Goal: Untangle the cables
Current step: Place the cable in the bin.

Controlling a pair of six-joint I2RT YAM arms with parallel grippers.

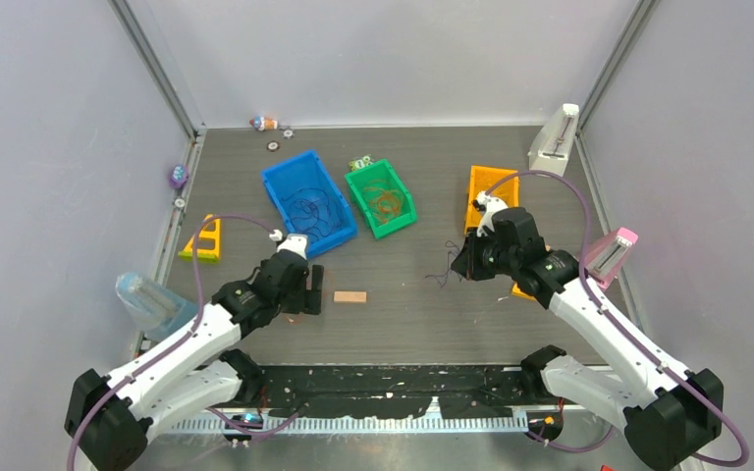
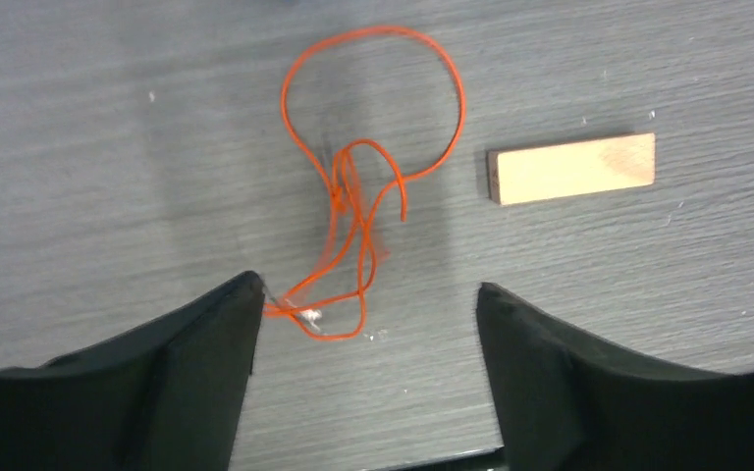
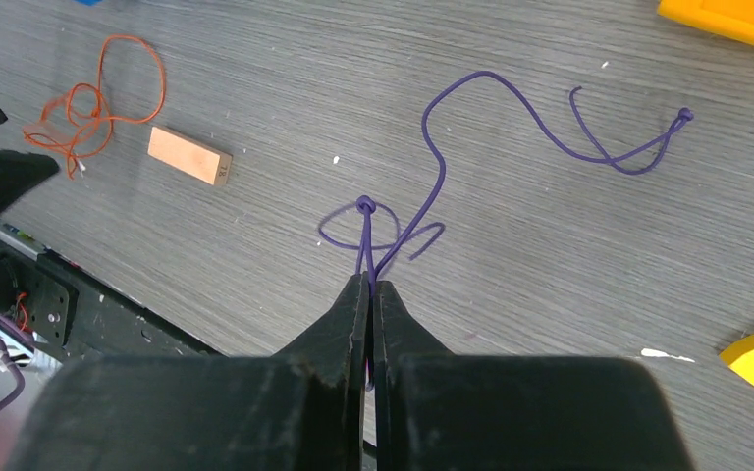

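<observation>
The orange cable (image 2: 358,196) lies loose on the table (image 2: 108,147), just beside the wooden block (image 2: 571,169), on the block's left-arm side. It forms one large open loop with several smaller strands crossing and knotted beneath it. It does not touch the block.

The left gripper (image 2: 368,294) sits over the near part of this cable with its jaws standing wide apart. The cable lies on the table below the fingers (image 2: 241,304); nothing is clamped.

The purple cable (image 3: 432,186) lies well apart from the block, on its right-arm side. It trails across the table in open curves, with a small knot at each visible end.

The right gripper (image 3: 371,285) has its jaws pressed together on the purple cable, two strands entering between the tips.

Beyond the block, away from the arm bases, a blue bin (image 1: 280,186) holds dark cables (image 1: 314,208), and a green bin (image 1: 404,201) holds brownish cables (image 1: 385,199). An orange bin (image 1: 484,186) stands beyond the right gripper.
</observation>
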